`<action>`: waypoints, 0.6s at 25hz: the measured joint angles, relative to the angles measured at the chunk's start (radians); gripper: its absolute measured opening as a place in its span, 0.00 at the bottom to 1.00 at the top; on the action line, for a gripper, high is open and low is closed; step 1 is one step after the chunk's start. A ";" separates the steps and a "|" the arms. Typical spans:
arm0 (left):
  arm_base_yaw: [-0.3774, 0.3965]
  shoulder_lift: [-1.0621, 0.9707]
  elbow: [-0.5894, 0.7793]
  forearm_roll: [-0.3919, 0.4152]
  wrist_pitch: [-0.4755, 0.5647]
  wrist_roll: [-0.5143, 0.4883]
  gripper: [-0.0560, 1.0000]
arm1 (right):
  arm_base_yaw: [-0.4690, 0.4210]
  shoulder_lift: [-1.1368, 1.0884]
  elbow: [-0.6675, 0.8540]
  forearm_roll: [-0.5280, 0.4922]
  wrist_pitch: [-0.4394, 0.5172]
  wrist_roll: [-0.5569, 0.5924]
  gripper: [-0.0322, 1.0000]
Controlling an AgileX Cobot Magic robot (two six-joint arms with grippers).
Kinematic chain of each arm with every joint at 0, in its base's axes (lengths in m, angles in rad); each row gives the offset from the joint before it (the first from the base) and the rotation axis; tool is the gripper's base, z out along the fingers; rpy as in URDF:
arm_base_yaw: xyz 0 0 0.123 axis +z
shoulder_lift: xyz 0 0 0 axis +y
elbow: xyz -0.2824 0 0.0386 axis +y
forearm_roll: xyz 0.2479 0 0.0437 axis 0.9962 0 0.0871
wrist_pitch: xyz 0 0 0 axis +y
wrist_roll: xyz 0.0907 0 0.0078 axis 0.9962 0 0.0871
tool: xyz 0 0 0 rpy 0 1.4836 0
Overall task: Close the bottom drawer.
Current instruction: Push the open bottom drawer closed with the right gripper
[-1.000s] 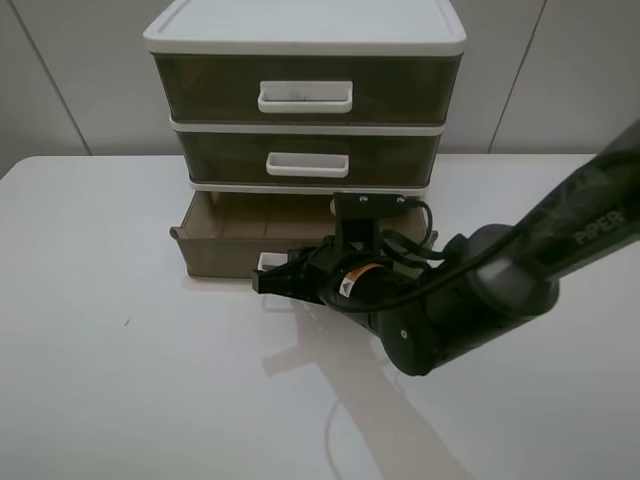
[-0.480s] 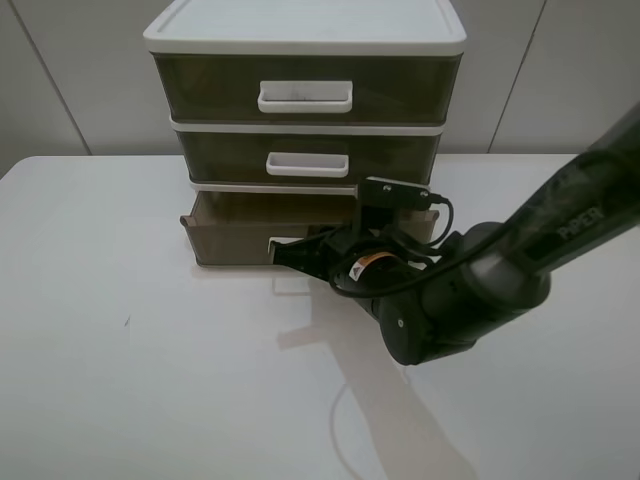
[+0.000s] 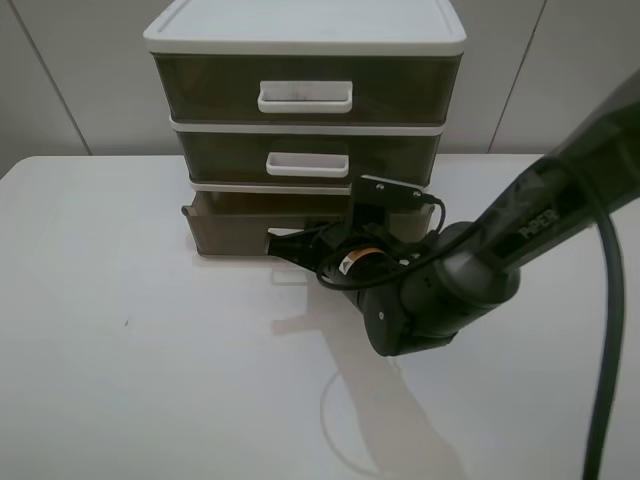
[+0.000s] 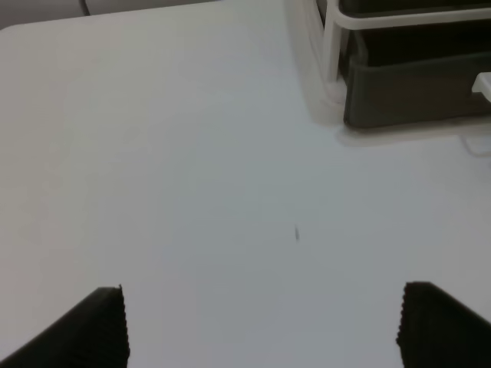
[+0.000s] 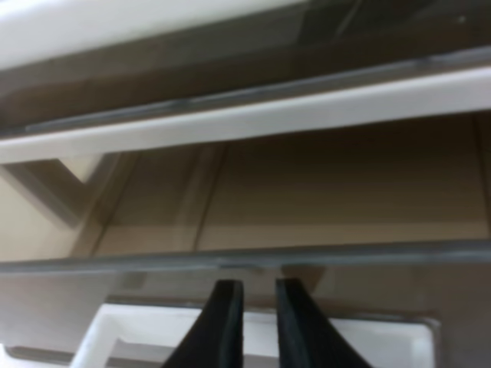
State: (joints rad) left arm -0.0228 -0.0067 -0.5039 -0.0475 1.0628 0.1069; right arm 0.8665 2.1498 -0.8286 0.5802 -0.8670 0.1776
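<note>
bottom drawer (image 3: 235, 235): partly out, under the middle drawer, on table (image 3: 120, 350) | right hand (image 5: 258, 287): narrow, holding nothing, tips at handle (image 5: 107, 330) | left hand (image 4: 261, 322): wide, well apart | risk: tips could slip over rim; a binding drawer could push the cabinet (image 3: 305, 40) back

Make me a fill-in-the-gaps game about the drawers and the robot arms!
The cabinet has ___ drawers.
Only the bottom drawer sticks ___ at the front.
The right gripper has its tip at that drawer's white ___.
The left gripper hovers over the table with its jaws ___.

Missing words: three, out, handle, open.
</note>
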 joint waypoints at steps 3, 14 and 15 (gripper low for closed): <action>0.000 0.000 0.000 0.000 0.000 0.000 0.73 | 0.000 0.012 -0.029 -0.001 0.006 0.000 0.05; 0.000 0.000 0.000 0.000 0.000 0.000 0.73 | 0.000 0.073 -0.123 0.049 -0.008 -0.056 0.05; 0.000 0.000 0.000 0.000 0.000 0.000 0.73 | 0.000 0.075 -0.125 0.051 -0.010 -0.060 0.05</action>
State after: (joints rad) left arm -0.0228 -0.0067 -0.5039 -0.0475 1.0628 0.1069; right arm 0.8665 2.2250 -0.9536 0.6314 -0.8768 0.1174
